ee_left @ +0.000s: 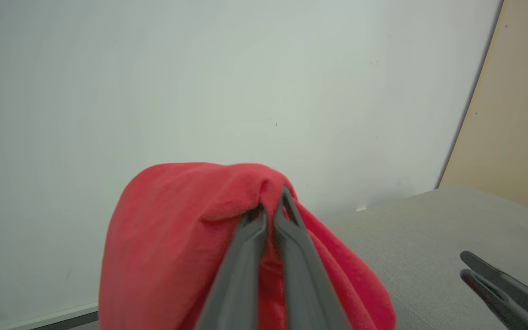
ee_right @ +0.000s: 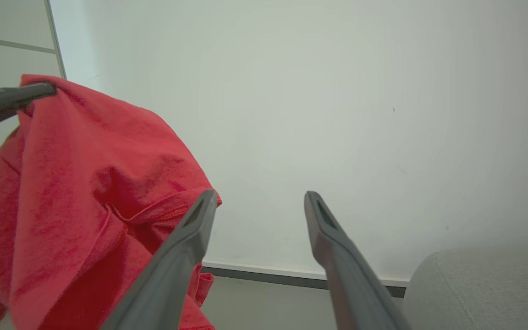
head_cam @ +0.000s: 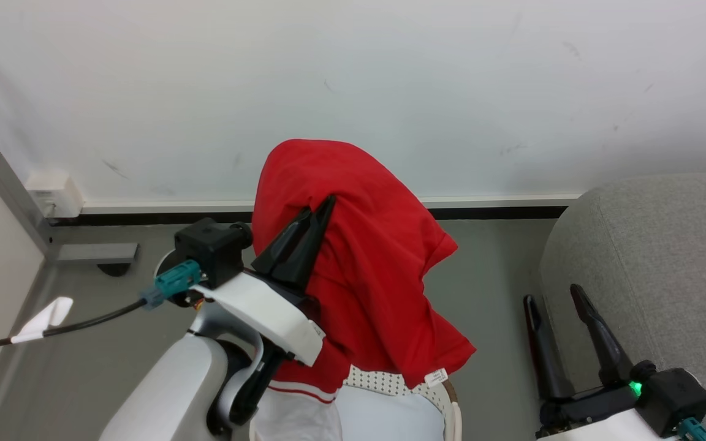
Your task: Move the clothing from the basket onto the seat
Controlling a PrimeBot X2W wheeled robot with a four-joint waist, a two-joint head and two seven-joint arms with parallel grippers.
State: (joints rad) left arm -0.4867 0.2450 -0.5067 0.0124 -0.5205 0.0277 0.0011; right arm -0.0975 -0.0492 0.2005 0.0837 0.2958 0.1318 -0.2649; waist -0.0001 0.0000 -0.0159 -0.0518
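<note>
Jaws of the left gripper (head_cam: 321,205) pinch one fold of the red garment (head_cam: 377,275) hanging over the basket (head_cam: 390,383), while the right gripper (head_cam: 552,294) gapes wide and empty; swung toward the seat (head_cam: 653,257), the fabric could slip free.

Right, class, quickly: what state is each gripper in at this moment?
Left gripper: closed, holding the red garment.
Right gripper: open, holding nothing.
</note>
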